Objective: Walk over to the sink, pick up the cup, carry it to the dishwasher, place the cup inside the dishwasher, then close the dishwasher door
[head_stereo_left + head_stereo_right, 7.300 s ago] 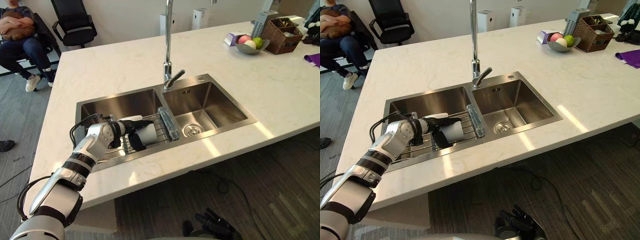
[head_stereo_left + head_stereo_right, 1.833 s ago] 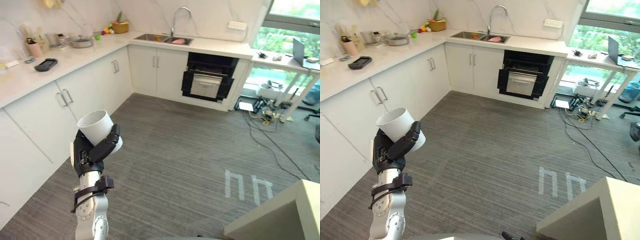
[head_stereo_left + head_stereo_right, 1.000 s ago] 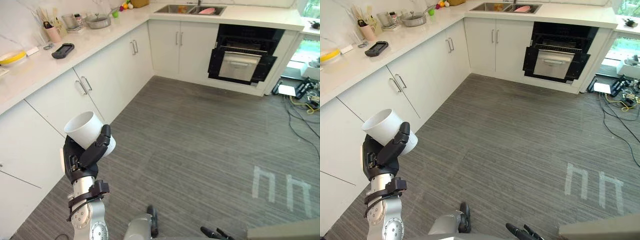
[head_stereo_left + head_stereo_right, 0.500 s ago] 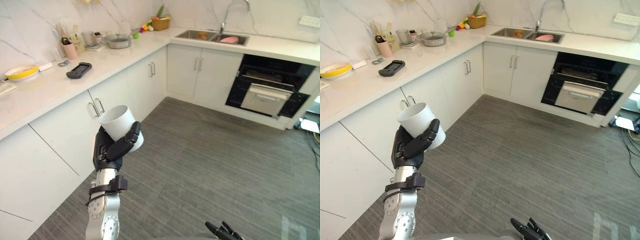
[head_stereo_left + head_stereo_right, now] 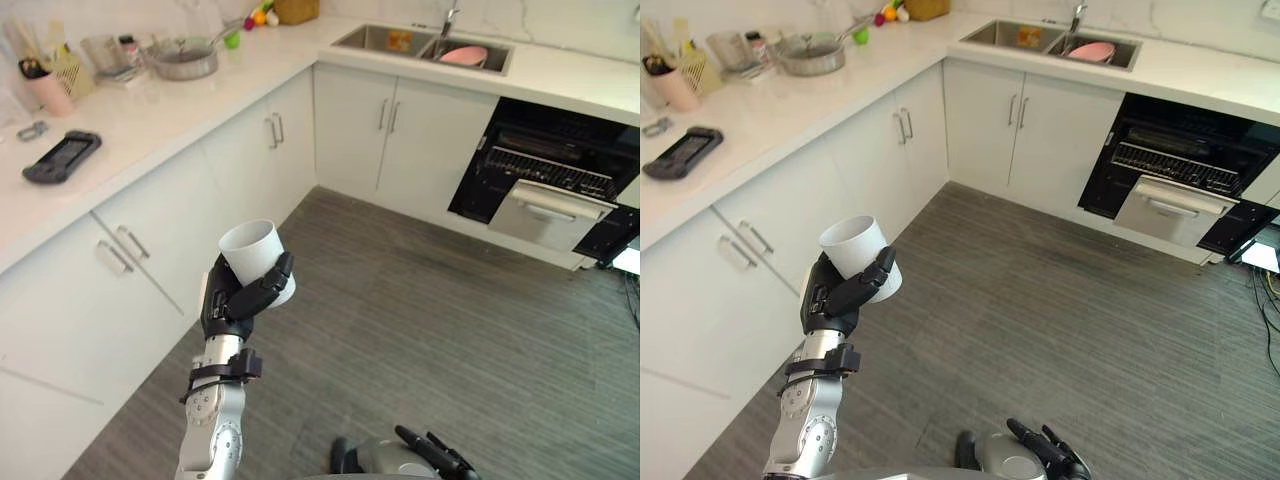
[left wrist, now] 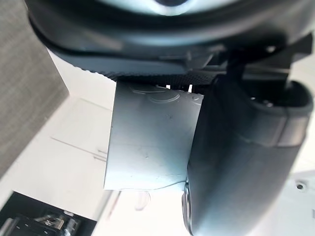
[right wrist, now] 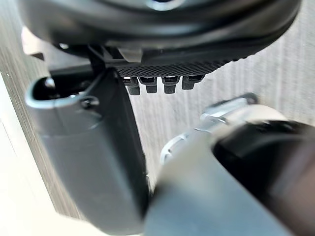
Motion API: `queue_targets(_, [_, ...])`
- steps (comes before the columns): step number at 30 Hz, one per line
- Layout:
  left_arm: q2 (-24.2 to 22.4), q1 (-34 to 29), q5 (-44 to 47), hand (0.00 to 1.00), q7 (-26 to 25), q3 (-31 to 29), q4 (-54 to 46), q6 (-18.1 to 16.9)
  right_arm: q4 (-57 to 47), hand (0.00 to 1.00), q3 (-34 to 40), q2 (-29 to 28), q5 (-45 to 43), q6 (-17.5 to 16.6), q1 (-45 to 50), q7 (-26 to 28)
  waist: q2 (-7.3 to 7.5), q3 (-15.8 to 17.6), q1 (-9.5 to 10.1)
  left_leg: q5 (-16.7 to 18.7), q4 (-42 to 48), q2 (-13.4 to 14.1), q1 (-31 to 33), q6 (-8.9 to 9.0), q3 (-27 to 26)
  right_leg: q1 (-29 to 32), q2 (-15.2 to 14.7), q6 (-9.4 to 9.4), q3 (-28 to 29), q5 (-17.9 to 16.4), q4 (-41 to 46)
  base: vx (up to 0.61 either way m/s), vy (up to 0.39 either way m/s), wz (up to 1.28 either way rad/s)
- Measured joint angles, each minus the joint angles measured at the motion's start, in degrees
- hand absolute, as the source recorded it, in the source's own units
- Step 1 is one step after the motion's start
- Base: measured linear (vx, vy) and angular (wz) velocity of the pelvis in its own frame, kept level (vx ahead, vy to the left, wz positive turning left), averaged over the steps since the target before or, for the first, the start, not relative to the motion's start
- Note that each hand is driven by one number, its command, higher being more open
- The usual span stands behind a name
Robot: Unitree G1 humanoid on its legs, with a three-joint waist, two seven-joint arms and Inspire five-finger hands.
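Left hand (image 5: 228, 303) is raised in front of the robot, over the grey striped floor (image 5: 450, 330). Its fingers are wrapped round the lower half of the white cup (image 5: 256, 250), with the thumb (image 6: 236, 157) laid across the cup's wall. In the left wrist view the cup sits tight against the palm. The cup's mouth faces up and the body leans slightly. It touches nothing but the hand.

Right hand (image 5: 1040, 442) hangs low at the bottom edge of the head views. Its fingers are loosely extended and hold nothing.

Surroundings: a run of white cabinets (image 5: 150, 240) stands beside the raised hand, under a pale counter (image 5: 150, 115). On the counter I note a lidded pan (image 5: 183, 62) and a flat black device (image 5: 62, 157).

The sink (image 5: 400, 40) is set in the far counter, with something pink (image 5: 465, 55) lying in it. Below it and to one side is the dishwasher (image 5: 545, 170). Its front is open, a rack is visible inside, and a silver panel tilts outward. The cup is well apart from it, across open floor.
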State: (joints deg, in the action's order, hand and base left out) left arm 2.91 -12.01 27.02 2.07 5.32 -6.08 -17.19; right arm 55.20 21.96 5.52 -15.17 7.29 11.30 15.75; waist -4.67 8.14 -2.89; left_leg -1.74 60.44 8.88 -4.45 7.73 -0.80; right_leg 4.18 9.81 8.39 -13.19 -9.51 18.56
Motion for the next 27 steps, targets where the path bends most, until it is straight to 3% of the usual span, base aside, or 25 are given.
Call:
queue_targets(1, [-0.2,-1.0,-0.1,0.0,0.7,1.3,-0.9,0.1,0.2,1.0,-0.8,0.6,-0.3,-1.1,0.8,-2.5,0.1,0.3,0.86,2.2,9.9,1.2,6.5,-2.64,-0.2,-3.2,0.8,0.8,1.4,-0.9,-1.6,0.33,-0.005,-0.37])
queue_targets(3, [-0.2,-2.8,-0.1,0.0,1.2,2.6,-1.1,0.1,-0.2,1.0,-2.9,0.7,-0.8,-4.0,2.3,-6.2,0.92,0.5,1.92,6.0,13.9,1.2,15.1,-7.3,-1.0,-7.6,0.5,1.42,4.1,-1.9,-4.4,0.29,-0.019,-0.57])
queue_targets(5, [0.8,-3.2,0.0,0.0,1.9,2.9,-1.2,0.1,-0.6,1.0,-4.3,0.6,-2.9,-6.8,3.0,-9.9,0.9,0.2,2.18,9.8,6.8,0.6,21.0,-7.56,-2.5,-11.1,-0.3,1.65,7.2,-1.9,-7.3,0.35,-0.01,-0.69])
queue_targets(6, [1.4,-3.0,0.0,0.0,2.2,2.7,-1.2,0.1,-0.8,1.0,-4.2,0.5,-4.2,-7.8,2.8,-10.9,1.1,0.1,2.08,11.9,-1.0,0.2,22.2,-7.43,-3.8,-12.4,-0.9,0.33,9.0,-1.4,-8.3,0.4,0.03,-0.89])
queue_targets(7, [1.7,-2.7,0.1,0.0,2.8,2.4,-1.6,0.1,-2.5,1.0,-3.7,0.7,-6.1,-9.9,2.7,-11.1,1.31,0.0,2.1,13.4,-19.9,-2.0,21.6,-7.02,-4.8,-14.1,-2.4,-0.95,12.2,-1.9,-9.7,0.35,0.058,-0.96])
queue_targets(8, [1.6,-2.7,0.1,0.0,3.0,2.4,-2.0,0.1,-3.3,1.0,-3.4,1.0,-6.4,-10.8,2.5,-10.9,1.37,-0.1,2.08,12.8,-28.6,-3.6,20.8,-6.47,-3.9,-14.4,-3.0,-1.62,13.6,-2.2,-9.8,0.58,0.167,-1.2])
queue_targets(9, [1.6,-2.5,0.1,0.0,3.5,2.5,-2.8,0.0,-4.5,1.0,-2.2,1.3,-7.8,-12.5,1.7,-9.8,1.49,-0.1,2.14,6.7,-43.3,-6.9,19.3,-5.74,0.1,-15.0,-4.1,-2.93,16.8,-3.0,-9.8,0.51,0.191,-1.14])
queue_targets(11, [1.9,-2.4,0.1,0.0,4.3,2.4,-3.0,0.0,-5.6,1.0,-2.2,1.0,-9.8,-16.5,0.3,-8.9,2.0,-1.5,3.19,-4.2,-52.9,-10.3,16.1,-6.04,5.4,-15.2,-5.6,-5.39,23.3,-4.6,-8.7,0.54,0.249,-1.25])
queue_targets(12, [2.3,-2.0,0.0,0.0,4.4,2.5,-2.6,0.0,-6.5,1.0,-2.2,0.2,-10.5,-17.3,0.2,-9.0,3.24,-1.9,2.66,-4.5,-53.0,-11.2,15.3,-6.79,4.8,-15.1,-6.9,-5.96,24.3,-5.6,-8.0,0.63,0.258,-0.65])
queue_targets(13, [2.8,-0.7,0.1,0.0,4.9,2.8,-2.4,0.0,-10.2,1.0,-3.0,-1.1,-11.5,-18.4,0.0,-9.6,4.88,-1.4,1.92,-1.7,-49.4,-12.1,15.3,-8.66,4.1,-15.0,-7.7,-7.12,26.0,-5.7,-4.8,0.58,0.198,-0.2])
queue_targets(15, [3.3,-1.1,0.2,0.0,5.4,2.6,-2.4,0.1,-13.9,1.0,-4.4,-2.6,-12.5,-18.6,0.0,-10.5,5.82,-1.3,2.07,2.5,-40.5,-11.6,16.1,-8.98,2.6,-15.3,-7.2,-8.93,27.0,-4.5,0.6,0.44,0.151,-0.31])
queue_targets(16, [3.9,-1.7,0.7,0.0,6.6,2.6,-2.5,0.0,-17.1,1.0,-4.6,-4.2,-13.2,-20.0,0.5,-11.2,6.44,-1.3,2.16,5.9,-37.3,-13.2,16.4,-7.16,0.6,-15.9,-7.2,-9.38,25.4,-4.3,6.2,0.16,0.141,-0.24])
queue_targets(17, [3.7,-2.3,1.3,0.0,8.3,2.9,-2.7,-0.1,-19.8,1.0,-4.5,-4.7,-14.4,-22.7,2.1,-11.4,5.9,-1.9,1.62,5.3,-42.1,-13.6,13.1,-11.12,-0.2,-15.2,-6.8,-10.0,21.7,-4.5,14.7,0.08,0.149,-0.2])
queue_targets(18, [4.1,-2.6,1.4,0.0,9.1,2.9,-2.5,-0.6,-20.0,1.0,-4.5,-5.8,-14.5,-23.9,2.3,-11.6,7.71,-2.6,1.77,6.5,-41.5,-14.9,11.5,-11.54,-1.5,-13.6,-8.4,-10.23,20.9,-4.6,20.5,0.1,0.114,-0.12])
queue_targets(19, [4.9,-2.8,1.4,0.0,9.5,2.6,-2.5,-0.6,-22.1,1.0,-4.3,-6.9,-14.5,-26.0,2.8,-12.5,9.26,-3.9,1.72,8.2,-42.3,-16.8,9.2,-12.5,-1.7,-8.8,-11.1,-14.15,18.3,0.2,31.4,0.23,0.088,-0.21])
queue_targets(20, [4.4,-2.8,1.7,0.0,9.8,2.6,-2.7,-0.8,-24.2,1.0,-3.8,-7.3,-14.5,-27.6,2.8,-13.2,8.98,-3.4,1.32,8.9,-45.2,-17.4,5.3,-13.41,-2.0,-4.9,-14.4,-11.39,13.8,9.7,39.5,0.28,0.074,-0.26])
queue_targets(21, [3.9,-2.9,1.7,0.0,9.8,2.6,-2.8,-1.0,-25.5,1.0,-3.6,-7.2,-14.4,-28.1,2.7,-13.2,8.66,-3.2,1.25,8.9,-47.0,-17.3,3.5,-13.8,-2.6,-2.5,-16.3,-8.51,11.8,9.9,43.4,0.3,0.117,-0.51])
queue_targets(22, [3.3,-3.0,1.6,0.0,9.2,2.4,-2.7,-1.2,-29.0,1.0,-3.7,-7.0,-13.9,-28.6,3.0,-12.7,7.56,-3.1,0.75,8.9,-49.1,-16.7,1.2,-13.76,-3.9,2.1,-19.3,-6.55,8.8,5.6,48.2,0.22,0.111,-0.5])
queue_targets(23, [3.3,-2.9,1.6,0.0,8.9,2.3,-2.7,-1.3,-30.6,1.0,-3.8,-7.0,-13.9,-28.8,3.1,-12.4,6.93,-3.0,0.1,8.9,-49.9,-16.2,0.1,-13.73,-4.1,3.9,-19.6,-6.78,7.8,3.6,48.5,0.37,0.131,-0.46])
queue_targets(24, [3.4,-2.4,1.6,0.0,8.4,2.3,-2.6,-1.9,-34.7,1.0,-4.3,-7.1,-13.9,-28.8,3.3,-11.6,5.6,-2.1,-1.47,8.9,-52.0,-14.1,-2.6,-13.66,-4.3,7.3,-18.9,-8.83,6.0,-0.5,45.1,0.31,0.071,-0.2])
queue_targets(26, [3.8,-2.0,1.6,0.0,8.0,2.7,-2.4,-2.1,-38.5,1.0,-4.6,-7.6,-13.9,-28.9,4.2,-10.6,5.51,-1.9,-2.28,9.0,-53.5,-12.2,-4.1,-13.48,-4.8,9.4,-17.1,-10.74,4.4,-2.5,36.4,0.28,0.006,-0.23])
queue_targets(27, [4.0,-2.0,1.6,0.0,7.9,2.8,-2.3,-2.2,-41.5,1.0,-4.6,-8.2,-13.9,-29.1,5.1,-10.1,5.51,-1.9,-2.39,9.9,-54.3,-10.6,-5.3,-12.27,-5.7,9.6,-15.8,-10.86,2.5,-2.6,26.5,0.39,-0.078,-0.55])
